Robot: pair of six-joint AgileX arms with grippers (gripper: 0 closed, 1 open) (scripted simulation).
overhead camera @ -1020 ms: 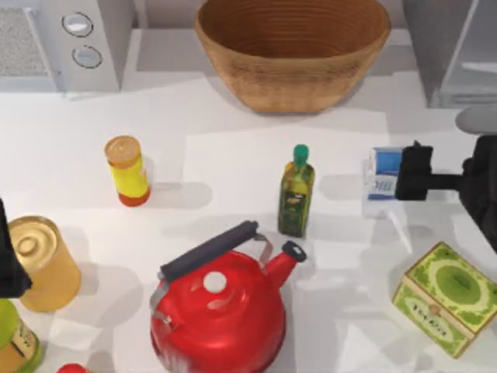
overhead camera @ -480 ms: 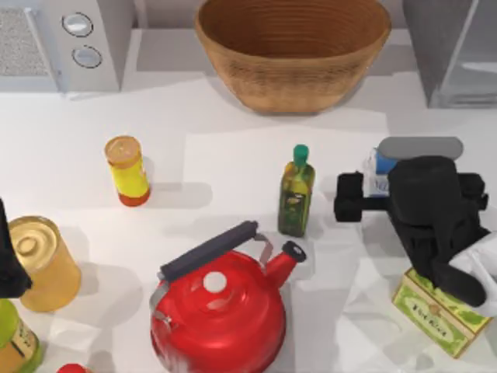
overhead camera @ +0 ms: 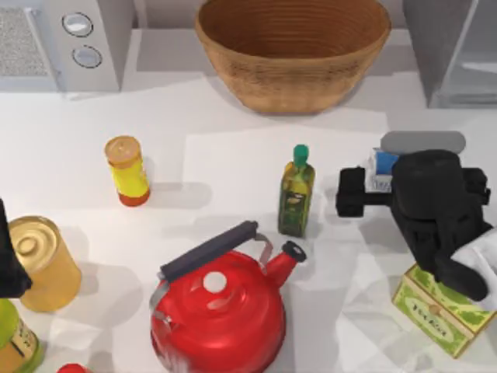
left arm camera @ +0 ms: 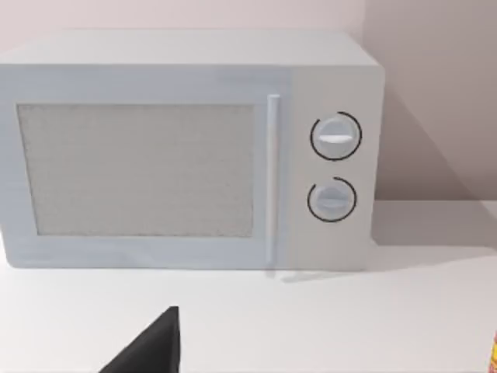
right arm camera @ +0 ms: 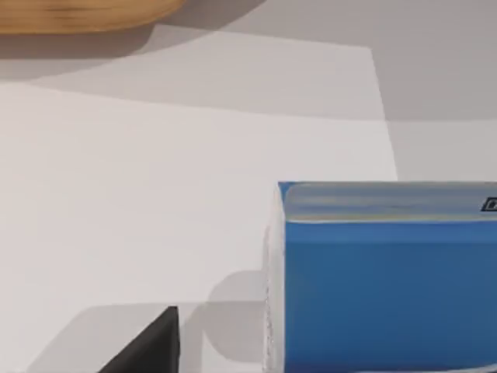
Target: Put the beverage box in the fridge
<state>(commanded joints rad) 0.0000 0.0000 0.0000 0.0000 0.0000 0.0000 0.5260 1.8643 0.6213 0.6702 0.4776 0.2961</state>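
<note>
Beverage box [overhead camera: 381, 166] upright — white table [overhead camera: 233, 155] — beside right hand [overhead camera: 365, 192].

This is a rendered kitchen worktop: a plain white table [overhead camera: 233, 116] set out with cooking and pantry things. Along the back, far left of the right gripper [overhead camera: 373, 183], stands a light grey microwave [overhead camera: 62, 43] with two round dials, and a grey fridge [overhead camera: 454, 50] stands just behind that gripper. A woven basket [overhead camera: 293, 50] sits between them. To the gripper's left are an oil bottle [overhead camera: 296, 192], a red kettle [overhead camera: 221, 307] and a yellow canister [overhead camera: 128, 171]; a green patterned box [overhead camera: 439, 315] lies nearer the front.
</note>
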